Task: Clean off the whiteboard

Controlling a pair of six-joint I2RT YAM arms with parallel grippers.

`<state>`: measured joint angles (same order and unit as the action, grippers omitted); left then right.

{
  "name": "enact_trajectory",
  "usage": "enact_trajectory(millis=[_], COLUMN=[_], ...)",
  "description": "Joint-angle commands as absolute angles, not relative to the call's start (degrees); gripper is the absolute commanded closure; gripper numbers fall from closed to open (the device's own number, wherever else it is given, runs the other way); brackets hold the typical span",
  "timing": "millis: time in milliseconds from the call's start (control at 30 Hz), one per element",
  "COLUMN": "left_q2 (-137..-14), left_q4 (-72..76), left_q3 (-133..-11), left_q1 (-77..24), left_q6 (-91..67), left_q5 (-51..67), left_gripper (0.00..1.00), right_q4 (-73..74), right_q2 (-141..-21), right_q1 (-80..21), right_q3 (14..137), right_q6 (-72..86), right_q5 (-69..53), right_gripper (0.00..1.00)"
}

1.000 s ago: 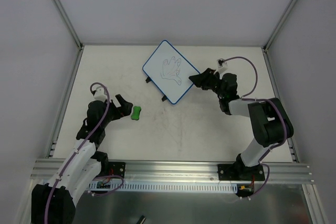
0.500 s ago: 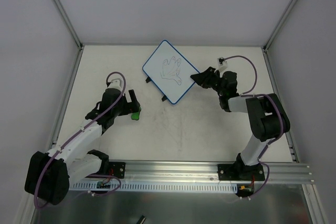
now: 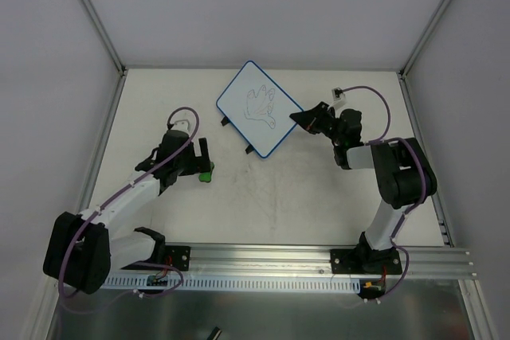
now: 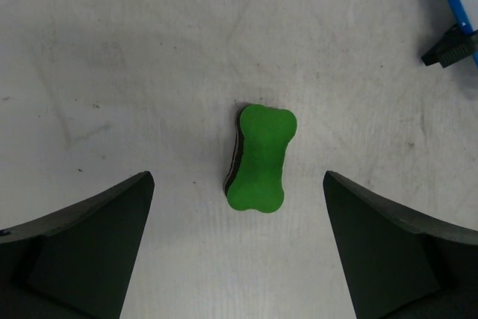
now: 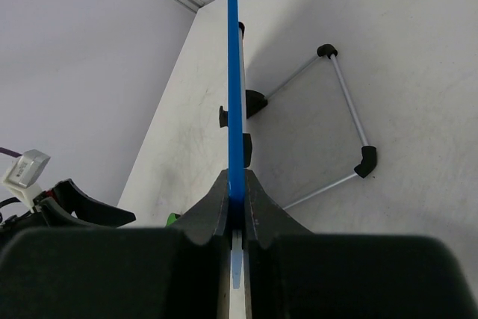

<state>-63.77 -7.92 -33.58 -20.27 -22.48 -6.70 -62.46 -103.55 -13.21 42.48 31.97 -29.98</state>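
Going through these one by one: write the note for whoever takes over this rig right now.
Left gripper: open, hanging over the green eraser, which lies on the table between its fingers, not gripped.
Right gripper: shut on the blue rim of the whiteboard, at its right corner.
Done: board gripped by the rim.
Left: grasp the eraser and wipe off the doodle, none of it erased yet.

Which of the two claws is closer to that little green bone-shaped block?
The left one. The left gripper is right over the green block, its open fingers either side of it, not touching. The right gripper is far off, shut on the edge of the whiteboard.
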Motion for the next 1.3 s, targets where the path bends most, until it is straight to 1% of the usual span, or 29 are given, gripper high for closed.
enact_trajectory(millis=[0, 33, 67, 133, 167, 200, 433, 533, 633, 900, 967, 1033, 1267], left_q2=[-66.9, -67.6, -68.8, -70.0, -71.0, -71.5, -74.9, -77.7, -80.4, -82.4, -83.1, -83.9, -86.9], left_q4=[-9.6, -9.6, -9.5, -9.6, -9.6, -9.6, -11.2, -12.7, -14.7, -16.3, -16.9, -17.8, -18.6], left_q3=[-36.6, -36.9, -37.4, -38.7, -38.9, -39.5, -41.6, -43.5, -45.5, -46.8, -47.3, -48.1, -49.7], left_q1=[-20.5, -20.5, -20.6, -21.1, -21.2, -21.3, -21.5, -22.8, -24.5, -25.0, -25.0, -25.0, -25.1], left_q6=[-19.6, -19.0, -17.9, -16.4, -14.3, -13.6, -13.3, -12.7, -12.4, -12.0, -12.1, -12.2, -12.0], left_q5=[-6.8, -5.4, -4.1, -2.6, -1.7, -1.2, -0.5, -1.7, -5.7, -7.3, -8.2, -8.6, -8.4], left_gripper=[0.02, 0.03, 0.06, 0.07, 0.07, 0.02, 0.07, 0.12, 0.16, 0.20, 0.29, 0.34, 0.37], right_q4=[-67.5, -67.5, -67.5, -67.4, -67.4, -67.5, -67.1, -67.1, -66.4, -64.3, -64.3, -64.0, -62.6], right_q2=[-103.9, -104.0, -104.1, -104.3, -104.3, -104.4, -104.6, -104.6, -104.6, -104.2, -104.1, -104.0, -103.9], right_q1=[-12.9, -12.8, -12.9, -12.9, -12.9, -12.9, -12.8, -13.0, -13.1, -13.4, -13.5, -13.5, -13.8], right_q3=[44.3, 44.6, 44.6, 44.9, 45.0, 45.1, 45.7, 45.7, 46.0, 46.5, 46.5, 46.5, 46.9], right_q6=[32.2, 32.2, 32.3, 32.3, 32.3, 32.3, 32.2, 32.2, 31.8, 30.8, 30.7, 30.5, 30.0], right_q5=[-30.9, -31.1, -31.3, -31.6, -31.7, -32.1, -32.4, -32.3, -32.3, -32.3, -32.3, -32.3, -32.3], right_gripper=[1.00, 1.00, 1.00, 1.00, 1.00, 1.00, 1.00, 1.00, 1.00, 1.00, 1.00, 1.00, 1.00])
